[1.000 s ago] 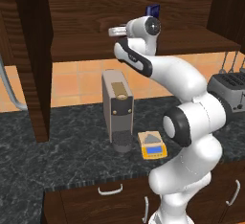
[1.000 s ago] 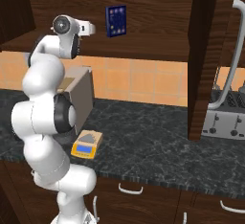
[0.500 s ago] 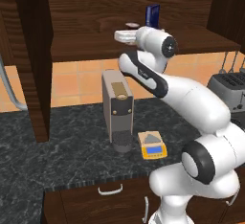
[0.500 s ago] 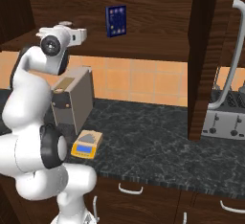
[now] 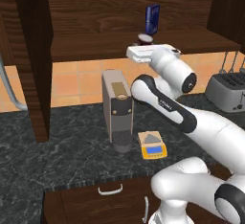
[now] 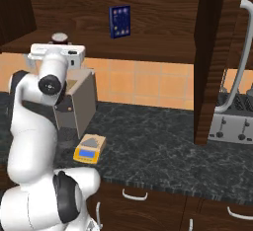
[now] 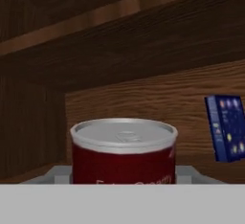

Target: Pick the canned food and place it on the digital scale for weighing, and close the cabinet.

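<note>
Canned food (image 7: 123, 155) between gripper (image 7: 123, 173) fingers, clamped on both sides, just at front edge of open cabinet (image 5: 119, 31) shelf, near blue box (image 7: 228, 128). Pick looks done. Left to do: carry down to digital scale (image 5: 152, 144) on counter (image 5: 72, 156) beside coffee machine (image 5: 116, 109), release, then shut cabinet doors.

A simulated kitchen is shown: dark marble-look counter (image 5: 72, 161), orange tiled backsplash (image 6: 148, 84), dark wood cabinet (image 5: 33, 50) w/ doors open, drawers (image 6: 143, 205) w/ curved handles below. Appliances are seen: grey coffee machine (image 5: 116, 108), toaster (image 5: 228, 91), small digital scale (image 5: 151, 145).
</note>
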